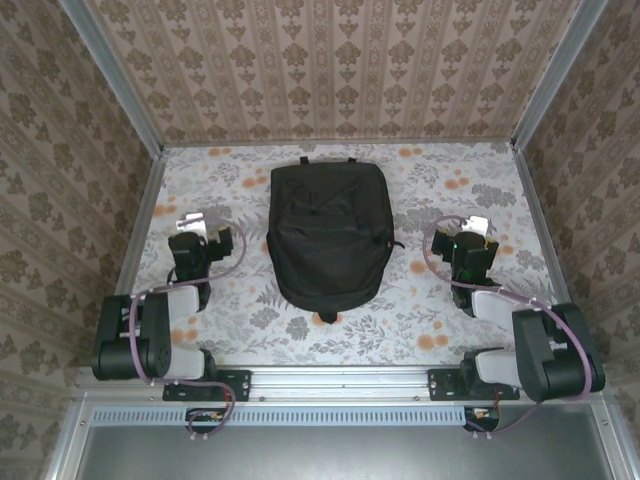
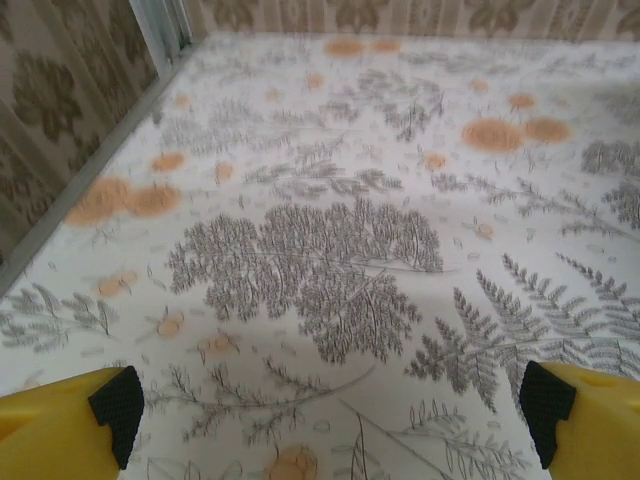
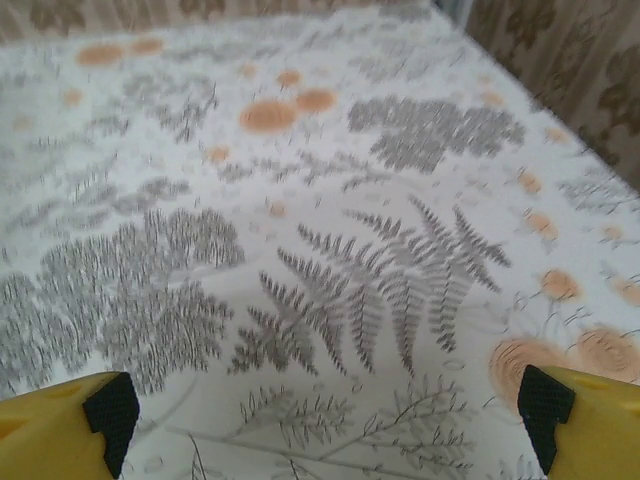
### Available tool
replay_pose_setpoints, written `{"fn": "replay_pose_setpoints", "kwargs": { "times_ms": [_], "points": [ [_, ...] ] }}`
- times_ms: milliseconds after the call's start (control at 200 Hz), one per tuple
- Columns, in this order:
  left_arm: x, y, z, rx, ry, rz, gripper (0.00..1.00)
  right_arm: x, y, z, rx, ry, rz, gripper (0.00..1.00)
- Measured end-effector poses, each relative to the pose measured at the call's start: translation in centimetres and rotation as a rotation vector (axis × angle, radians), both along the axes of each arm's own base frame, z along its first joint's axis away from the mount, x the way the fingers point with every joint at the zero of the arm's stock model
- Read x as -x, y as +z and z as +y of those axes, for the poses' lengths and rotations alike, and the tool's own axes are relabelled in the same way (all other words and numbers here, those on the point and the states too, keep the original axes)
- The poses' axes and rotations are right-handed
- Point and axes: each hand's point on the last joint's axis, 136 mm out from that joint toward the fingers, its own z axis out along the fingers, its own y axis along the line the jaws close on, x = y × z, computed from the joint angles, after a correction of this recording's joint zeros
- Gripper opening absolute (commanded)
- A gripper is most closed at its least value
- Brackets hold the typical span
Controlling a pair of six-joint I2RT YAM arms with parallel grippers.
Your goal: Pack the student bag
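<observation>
The student bag (image 1: 328, 236), a large black fabric backpack, lies flat in the middle of the table, zipped closed as far as I can see, its rounded end toward the arms. My left gripper (image 1: 196, 226) hangs above the table to the bag's left and is open, with nothing between its yellow, black-padded fingers (image 2: 115, 405). My right gripper (image 1: 470, 228) sits to the bag's right, also open and empty, its fingers (image 3: 545, 410) spread wide over the bare cloth. Neither gripper touches the bag.
The table (image 1: 430, 180) wears a white cloth printed with grey ferns and orange flowers. Patterned walls close it in at the back and both sides, with metal corner posts (image 1: 110, 70). A metal rail (image 1: 340, 380) runs along the near edge.
</observation>
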Motion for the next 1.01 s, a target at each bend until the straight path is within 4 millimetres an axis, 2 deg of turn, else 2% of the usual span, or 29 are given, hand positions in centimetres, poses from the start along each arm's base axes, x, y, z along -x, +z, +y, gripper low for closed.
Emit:
{"fn": "replay_pose_setpoints", "kwargs": {
  "times_ms": [55, 110, 145, 190, 295, 365, 500, 1005],
  "points": [
    [0.3, -1.6, 0.2, -0.015, 0.009, -0.006, 1.00, -0.4, 0.2, 0.1, 0.003, 0.021, -0.028, 1.00],
    [1.0, -4.0, 0.2, -0.025, 0.001, 0.070, 1.00, -1.0, 0.7, 0.0, -0.006, 0.029, -0.089, 1.00],
    [0.9, -4.5, 0.0, -0.029, -0.011, 0.099, 1.00, -1.4, 0.6, -0.2, -0.014, 0.036, -0.112, 1.00],
    [0.1, -4.1, -0.4, -0.034, -0.037, 0.101, 1.00, -1.6, -0.1, -0.4, -0.025, 0.044, -0.108, 1.00],
    [-2.5, -1.1, -1.0, -0.040, -0.072, 0.023, 1.00, -2.5, -1.8, -0.2, -0.028, 0.072, -0.060, 1.00],
    [-3.1, 0.0, -1.2, -0.045, -0.083, -0.005, 1.00, -3.6, -1.1, 0.7, -0.022, 0.106, -0.065, 1.00],
    [-3.0, -0.4, -1.3, -0.045, -0.092, 0.012, 1.00, -4.9, 0.5, 1.4, -0.015, 0.143, -0.104, 1.00],
    [-2.9, -0.4, -1.3, -0.051, -0.095, 0.014, 1.00, -4.9, 0.4, 1.4, -0.012, 0.145, -0.102, 1.00]
  ]
}}
